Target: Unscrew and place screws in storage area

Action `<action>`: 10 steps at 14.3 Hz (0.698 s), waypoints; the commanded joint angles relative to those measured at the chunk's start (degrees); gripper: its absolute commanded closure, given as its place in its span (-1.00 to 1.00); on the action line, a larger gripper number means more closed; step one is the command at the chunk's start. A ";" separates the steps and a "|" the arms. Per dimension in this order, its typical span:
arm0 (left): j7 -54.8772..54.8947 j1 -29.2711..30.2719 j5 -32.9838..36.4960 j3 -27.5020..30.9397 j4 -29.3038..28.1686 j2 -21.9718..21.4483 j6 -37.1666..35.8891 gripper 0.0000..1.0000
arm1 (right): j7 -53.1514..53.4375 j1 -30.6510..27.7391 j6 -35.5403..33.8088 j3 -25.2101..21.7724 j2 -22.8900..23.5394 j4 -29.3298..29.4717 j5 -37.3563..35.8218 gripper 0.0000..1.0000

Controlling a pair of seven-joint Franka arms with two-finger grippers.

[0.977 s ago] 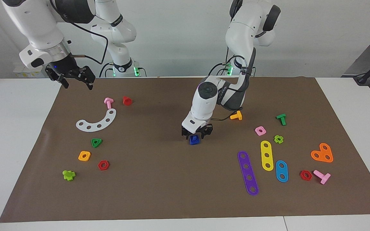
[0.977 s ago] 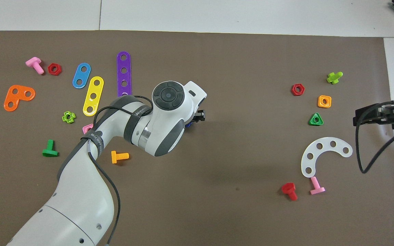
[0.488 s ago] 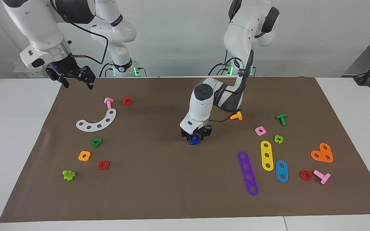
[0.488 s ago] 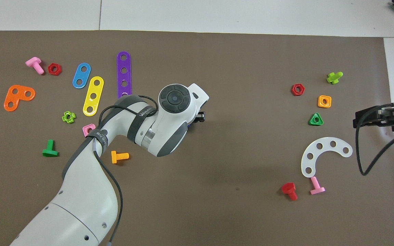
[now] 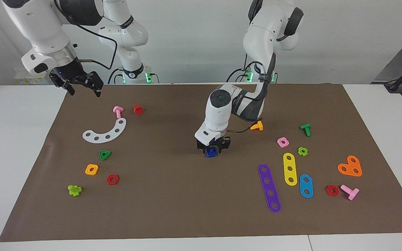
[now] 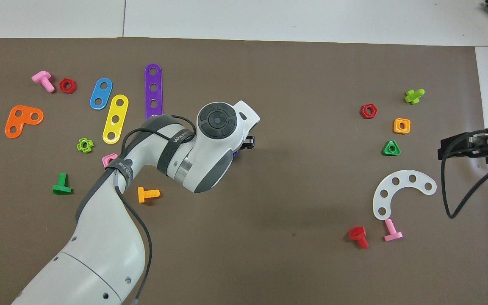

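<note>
Dark-blue screw (image 5: pixel 210 151), brown mat (image 5: pixel 173 195), white curved strip (image 5: pixel 105 132)

Mat (image 5: pixel 173 209) covers the surface. Left hand (image 5: pixel 212 149) down at mat centre on the bolt-and-nut piece (image 5: pixel 210 152). Curved strip (image 5: pixel 105 131), triangle piece (image 5: pixel 104 154), square piece (image 5: pixel 91 169) and hexagon piece (image 5: pixel 112 179) cluster toward right arm's end. Straight strips (image 5: pixel 290 168) lie toward left arm's end. Right hand (image 5: pixel 79 83) hangs near the middle of the mat's side edge.

Bare mat (image 5: pixel 166 139) between blue bolt (image 5: pixel 210 151) and white strip (image 5: pixel 105 132).

Bright, even overhead light; soft shadows, sharp focus, no glare.
</note>
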 commanded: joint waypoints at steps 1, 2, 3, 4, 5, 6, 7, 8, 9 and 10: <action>-0.96 -1.12 2.02 0.94 1.41 1.04 -0.89 -0.27 | -2.16 -0.74 0.43 0.06 -1.61 -1.80 0.43 -1.00; -0.96 -1.12 2.10 0.94 1.24 0.95 -0.80 -0.24 | -2.16 -0.74 0.43 0.06 -1.61 -1.80 0.43 -1.00; -0.96 -1.12 2.10 0.94 1.23 0.95 -0.89 -0.21 | -2.16 -0.74 0.43 0.06 -1.61 -1.80 0.43 -1.00; -0.96 -1.12 2.10 0.94 1.23 0.95 -1.33 -0.14 | -2.16 -0.74 0.43 0.06 -1.61 -1.80 0.43 -1.00; -0.87 -1.12 2.02 0.94 1.32 0.95 -1.42 -0.10 | -2.16 -0.74 0.43 0.06 -1.61 -1.80 0.43 -1.00; -0.87 -1.12 2.02 0.94 1.76 0.95 -1.59 -0.09 | -2.25 -0.74 0.43 0.06 -1.61 -1.80 0.43 -1.00; -0.87 -1.12 2.02 0.94 2.02 1.04 -1.77 -0.08 | -2.16 -0.74 0.43 0.06 -1.61 -1.80 0.43 -1.00; -0.96 -1.03 2.10 0.94 2.03 1.04 -2.12 -0.07 | -2.25 -0.74 0.52 0.06 -1.70 -2.06 0.43 -1.00; -0.87 -1.03 2.10 0.94 2.11 1.04 -2.47 -0.06 | -2.25 -0.74 0.52 0.06 -1.96 -2.24 0.43 -1.00; -0.87 -1.03 2.10 0.94 2.20 1.04 -2.99 -0.04 | -2.25 -0.74 0.52 0.06 -2.05 -2.59 0.43 -1.00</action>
